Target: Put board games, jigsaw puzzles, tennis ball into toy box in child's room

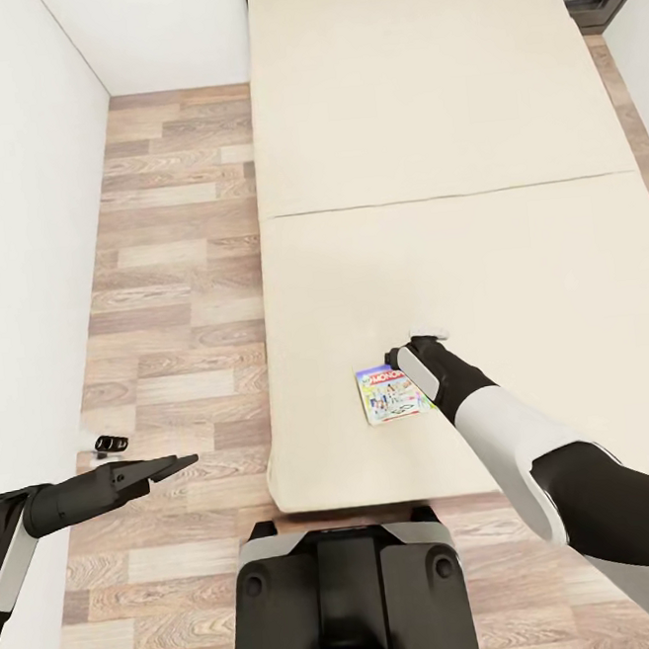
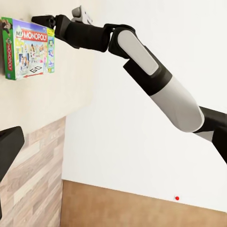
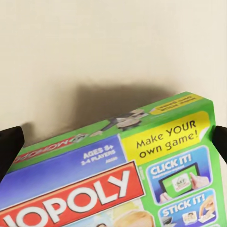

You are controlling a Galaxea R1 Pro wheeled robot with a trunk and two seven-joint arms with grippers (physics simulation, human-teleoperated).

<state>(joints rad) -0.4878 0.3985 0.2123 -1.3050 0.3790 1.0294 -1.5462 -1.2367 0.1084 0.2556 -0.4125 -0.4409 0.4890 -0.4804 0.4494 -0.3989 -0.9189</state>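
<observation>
The Monopoly board game [image 1: 394,392] lies flat on the bed [image 1: 452,203] near its foot edge, with the right gripper [image 1: 405,358] reaching over its far corner. In the right wrist view the two dark fingertips [image 3: 9,146] stand apart on either side of the box, so the jaws are released and straddling it — not yet clenched on anything. The left gripper [image 1: 165,468] hangs over the wood floor [image 1: 171,280] beside the bed; its fingers look drawn close together, and it carries nothing.

The main risk is a shallow grip on one corner — a flat, wide box held there could pivot or slip as it lifts. Pressing down could also sink it into the soft mattress and leave the jaws little edge to catch.
</observation>
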